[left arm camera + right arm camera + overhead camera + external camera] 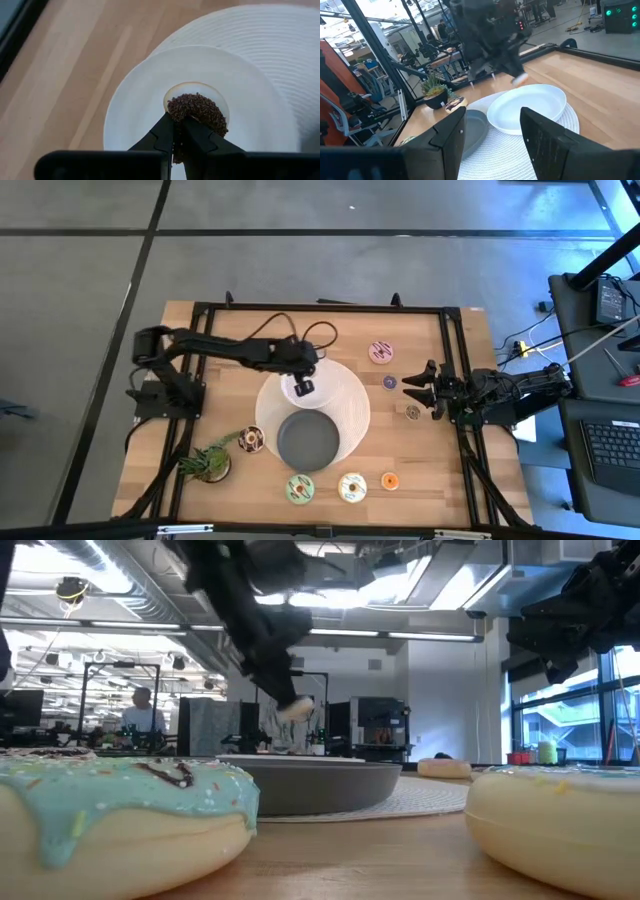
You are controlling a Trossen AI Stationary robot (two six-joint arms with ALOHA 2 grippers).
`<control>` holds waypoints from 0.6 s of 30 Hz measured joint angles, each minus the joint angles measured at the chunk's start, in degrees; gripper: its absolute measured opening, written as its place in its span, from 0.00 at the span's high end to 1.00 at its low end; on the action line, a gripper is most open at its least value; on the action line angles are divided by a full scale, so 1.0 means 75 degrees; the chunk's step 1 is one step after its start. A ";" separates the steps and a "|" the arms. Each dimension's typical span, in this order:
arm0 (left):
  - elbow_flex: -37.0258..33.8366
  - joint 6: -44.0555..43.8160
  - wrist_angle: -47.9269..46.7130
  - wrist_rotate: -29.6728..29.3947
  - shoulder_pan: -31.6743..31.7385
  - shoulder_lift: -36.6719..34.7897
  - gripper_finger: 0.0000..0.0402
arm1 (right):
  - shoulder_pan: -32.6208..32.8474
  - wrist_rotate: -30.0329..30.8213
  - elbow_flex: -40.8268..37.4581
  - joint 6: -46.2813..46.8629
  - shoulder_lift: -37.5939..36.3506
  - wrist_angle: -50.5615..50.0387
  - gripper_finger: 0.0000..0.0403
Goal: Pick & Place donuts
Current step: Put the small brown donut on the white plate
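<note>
My left gripper (303, 387) hangs over the white plate (285, 402) and is shut on a tiny brown sprinkled donut (198, 113). The white plate (135, 100) sits on a round white woven mat (352, 402), next to a dark grey plate (307, 439). On the wood lie the pink donut (381, 352), a tiny purple one (390, 382), a tiny tan one (413, 412), the chocolate one (252, 440), the green (300, 489), the cream (352, 487) and a tiny orange one (390, 481). My right gripper (418, 390) waits open near the table's right edge. My left gripper pinches the tiny brown donut by one side of its ring (176, 111) between its two fingertips (165, 131), coming from above and slanting down. The rest of the ring sticks out past the tips. It looks lifted clear above the white plate's middle.
A small potted plant (210, 463) stands near the table's left near corner beside the chocolate donut. A black frame (455, 360) runs around the tabletop. In the low view the green donut (120, 810) and cream donut (560, 825) lie close to the camera, before the grey plate (320, 783).
</note>
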 joint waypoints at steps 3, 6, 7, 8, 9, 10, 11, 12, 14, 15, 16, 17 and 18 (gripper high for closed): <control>0.0436 -0.0006 -0.0300 0.0048 0.0189 0.0515 0.96 | 0.0000 0.0001 0.0000 -0.0015 0.0000 0.0000 0.53; 0.0669 -0.0015 -0.0464 0.0307 0.0381 0.0925 0.96 | 0.0000 0.0000 0.0000 -0.0017 0.0000 0.0000 0.53; 0.0704 -0.0017 -0.0522 0.0450 0.0440 0.1023 0.96 | 0.0000 0.0000 0.0000 -0.0018 0.0000 0.0000 0.53; 0.0741 -0.0018 -0.0495 0.0590 0.0489 0.1122 0.96 | 0.0000 0.0000 0.0000 -0.0019 0.0000 0.0003 0.53; 0.0749 -0.0020 -0.0465 0.0740 0.0541 0.1201 0.96 | 0.0000 0.0000 0.0000 -0.0019 0.0000 0.0000 0.53; 0.0746 -0.0022 -0.0525 0.0848 0.0583 0.1271 0.96 | 0.0000 0.0000 0.0000 -0.0019 0.0003 0.0000 0.53; 0.0746 -0.0023 -0.0549 0.0926 0.0620 0.1337 0.96 | 0.0000 0.0000 0.0000 -0.0020 0.0000 0.0000 0.53; 0.0746 -0.0023 -0.0532 0.0976 0.0641 0.1404 0.96 | 0.0000 -0.0001 0.0000 -0.0019 0.0001 0.0000 0.53; 0.0743 -0.0023 -0.0577 0.0984 0.0685 0.1445 0.95 | 0.0000 0.0000 0.0000 -0.0022 0.0000 0.0000 0.53; 0.0743 -0.0023 -0.0526 0.0968 0.0703 0.1457 0.95 | 0.0000 0.0000 0.0000 -0.0022 0.0003 0.0000 0.53; 0.0743 -0.0023 -0.0509 0.0965 0.0718 0.1460 0.94 | 0.0000 0.0000 0.0000 -0.0024 0.0003 0.0000 0.53; 0.0743 -0.0022 -0.0530 0.0950 0.0719 0.1460 0.93 | 0.0000 0.0000 0.0000 -0.0031 0.0001 0.0000 0.53; 0.0743 -0.0022 -0.0523 0.0946 0.0719 0.1460 0.93 | 0.0000 0.0000 0.0000 -0.0041 0.0000 0.0000 0.53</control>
